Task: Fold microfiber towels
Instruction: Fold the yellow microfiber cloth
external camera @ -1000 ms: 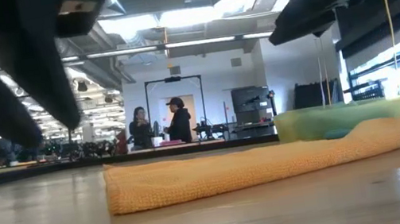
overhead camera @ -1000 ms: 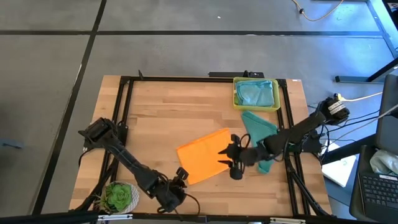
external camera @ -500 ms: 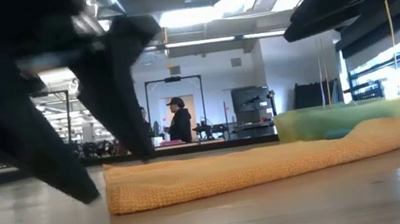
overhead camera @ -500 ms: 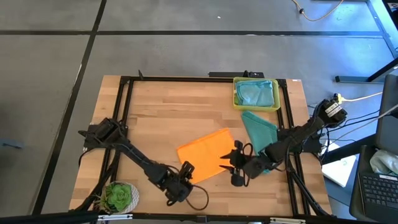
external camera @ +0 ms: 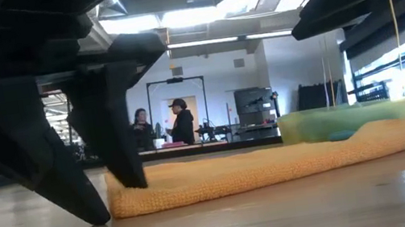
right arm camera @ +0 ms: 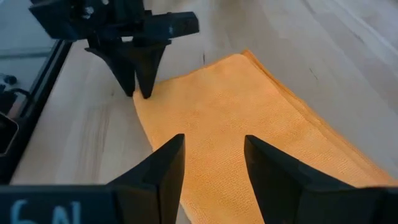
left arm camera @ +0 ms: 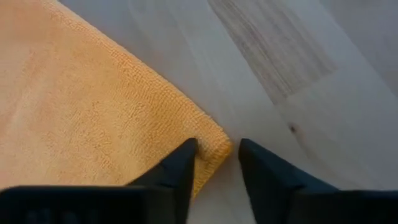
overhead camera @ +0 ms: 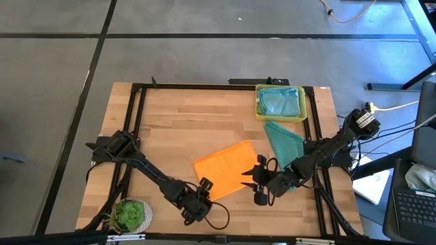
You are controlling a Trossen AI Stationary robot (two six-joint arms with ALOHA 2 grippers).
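High view: the orange towel (overhead camera: 223, 169), folded, lies tilted on the wooden table (overhead camera: 170, 129), near the middle. The left gripper (overhead camera: 202, 188) is down at the towel's near left corner; in the left wrist view that corner (left arm camera: 214, 146) sits right between the two parted fingers (left arm camera: 177, 168), one finger over cloth, the other over bare wood. Whether they pinch it I cannot tell. The right gripper (overhead camera: 253, 182) hangs at the towel's right edge with jaws apart, holding nothing; the right wrist view shows the towel (right arm camera: 249, 130) spread ahead of its fingers (right arm camera: 165, 165). A teal towel (overhead camera: 283, 139) lies beside the right arm, and a yellow tray (overhead camera: 258, 102) holds light blue cloth (overhead camera: 281, 102).
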